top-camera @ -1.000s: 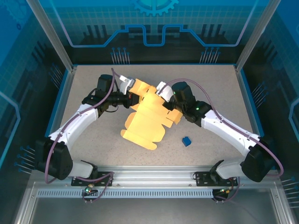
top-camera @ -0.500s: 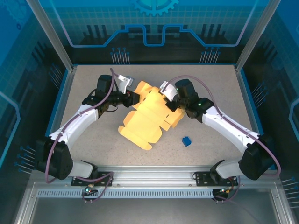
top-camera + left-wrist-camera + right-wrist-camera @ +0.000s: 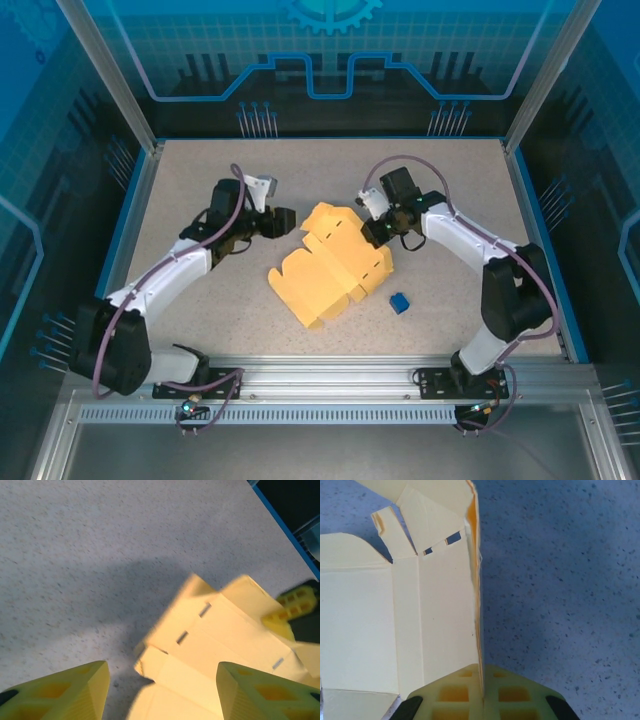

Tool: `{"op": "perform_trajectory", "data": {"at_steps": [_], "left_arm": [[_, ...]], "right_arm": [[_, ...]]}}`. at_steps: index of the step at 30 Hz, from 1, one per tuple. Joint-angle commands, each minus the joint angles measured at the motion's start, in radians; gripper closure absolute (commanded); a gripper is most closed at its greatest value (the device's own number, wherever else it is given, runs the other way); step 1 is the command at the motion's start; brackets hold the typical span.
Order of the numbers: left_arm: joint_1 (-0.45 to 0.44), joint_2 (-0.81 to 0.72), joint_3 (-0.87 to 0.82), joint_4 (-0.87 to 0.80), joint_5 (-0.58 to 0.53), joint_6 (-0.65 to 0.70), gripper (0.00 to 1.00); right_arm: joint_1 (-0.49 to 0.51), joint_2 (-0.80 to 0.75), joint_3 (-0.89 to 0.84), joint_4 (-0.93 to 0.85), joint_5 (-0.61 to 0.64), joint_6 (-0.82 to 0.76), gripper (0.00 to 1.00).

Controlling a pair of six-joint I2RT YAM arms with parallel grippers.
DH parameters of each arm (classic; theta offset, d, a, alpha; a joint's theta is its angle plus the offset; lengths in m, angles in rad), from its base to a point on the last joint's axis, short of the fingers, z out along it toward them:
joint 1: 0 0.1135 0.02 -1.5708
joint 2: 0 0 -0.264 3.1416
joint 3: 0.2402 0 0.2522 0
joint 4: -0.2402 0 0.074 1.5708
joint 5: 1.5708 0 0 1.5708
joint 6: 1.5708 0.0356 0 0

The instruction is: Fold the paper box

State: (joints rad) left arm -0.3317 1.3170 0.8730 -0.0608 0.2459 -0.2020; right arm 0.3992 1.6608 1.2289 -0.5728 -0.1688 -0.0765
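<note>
Reaching in from the lower left of the overhead frame, the left arm bends at its elbow. Its left gripper (image 3: 283,222) is spread, just left of the paper box (image 3: 330,268) and apart from it. The right arm arcs in from the right edge, and the right gripper (image 3: 372,233) pinches an upright panel at the box's upper right. Partly folded, the box lies at the centre of the table (image 3: 200,180), with a blue cube (image 3: 399,302) near its lower right.

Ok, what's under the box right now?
Table shows all round the box. The cube lies beside it, apart, not beneath. The patch under its panels is covered, so that cannot be checked.
</note>
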Motion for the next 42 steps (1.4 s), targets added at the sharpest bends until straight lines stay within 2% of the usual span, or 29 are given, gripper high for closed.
{"op": "perform_trajectory", "data": {"at_steps": [1,8,14,20,30,37,42], "left_arm": [[-0.097,-0.027,-0.076,0.125,-0.016,-0.064,0.40],[-0.258,0.157,-0.118,0.310,-0.034,-0.137,0.43],[-0.310,0.388,-0.047,0.433,-0.047,-0.182,0.56],[-0.315,0.506,-0.007,0.460,-0.068,-0.188,0.67],[-0.315,0.608,0.002,0.500,-0.056,-0.210,0.77],[-0.318,0.664,-0.015,0.563,-0.056,-0.245,0.80],[-0.323,0.694,-0.015,0.605,-0.059,-0.266,0.81]], "right_arm": [[-0.035,0.039,0.076,-0.051,-0.001,0.049,0.96],[-0.058,0.102,0.133,-0.081,0.029,0.047,0.96],[-0.059,0.114,0.146,-0.094,0.045,0.042,0.96],[-0.059,0.111,0.148,-0.107,0.062,0.035,0.96],[-0.060,0.118,0.158,-0.101,0.043,0.043,0.95],[-0.035,0.117,0.179,-0.104,0.041,0.078,0.95],[0.033,0.113,0.176,-0.115,0.105,0.117,0.95]]}}
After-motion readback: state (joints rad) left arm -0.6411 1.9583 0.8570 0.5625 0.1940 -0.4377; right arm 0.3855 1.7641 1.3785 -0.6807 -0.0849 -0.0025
